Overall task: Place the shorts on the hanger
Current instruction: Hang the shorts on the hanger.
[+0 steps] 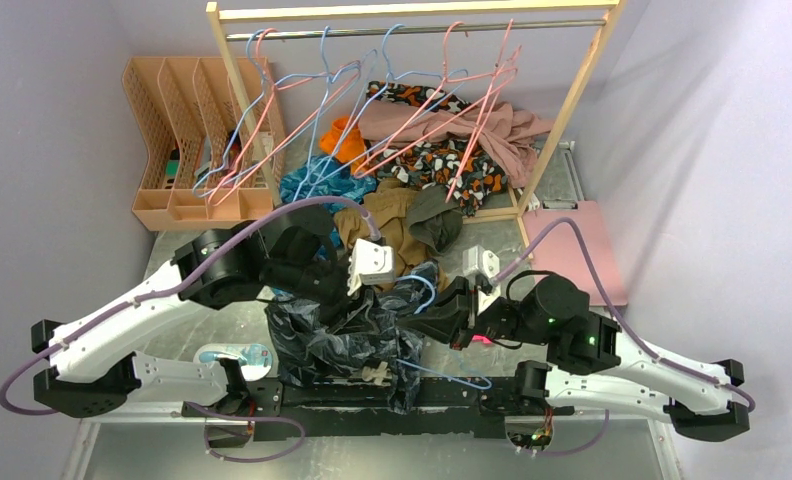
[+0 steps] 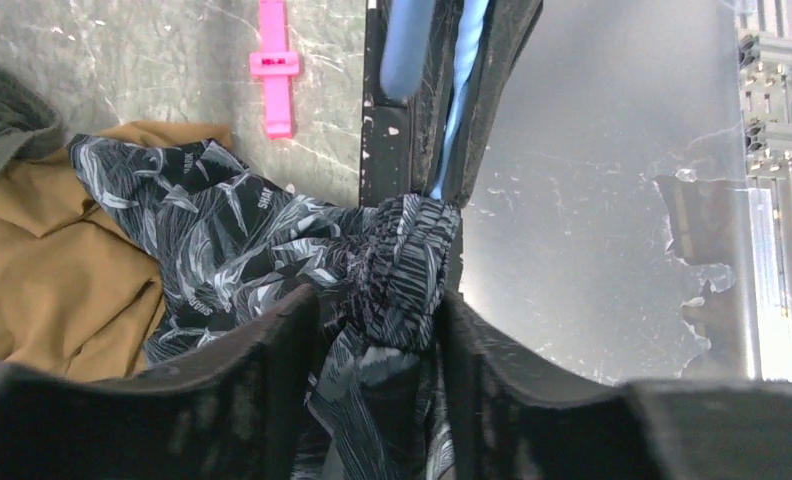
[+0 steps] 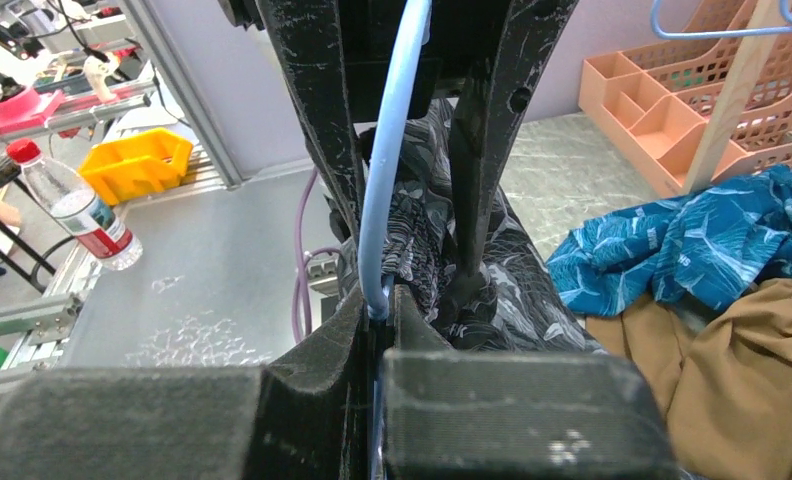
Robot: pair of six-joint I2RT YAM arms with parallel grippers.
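Note:
The dark leaf-print shorts (image 1: 337,340) hang bunched above the table between the two arms. In the left wrist view their gathered waistband (image 2: 407,260) fills the gap between the fingers of my left gripper (image 2: 377,315), which is closing on it. The light-blue wire hanger (image 1: 452,378) lies partly under the shorts. My right gripper (image 3: 384,305) is shut on the hanger (image 3: 382,180), whose wire runs up beside the shorts (image 3: 532,290). The same wire (image 2: 467,90) shows just beyond the waistband. In the top view the right gripper (image 1: 434,318) sits at the shorts' right edge.
A brown garment (image 1: 387,235) and a teal patterned one (image 1: 317,185) lie just behind the shorts. A wooden rack (image 1: 412,12) with pink and blue hangers stands at the back beside an orange file organiser (image 1: 187,140). A pink clip (image 2: 274,65) lies on the table.

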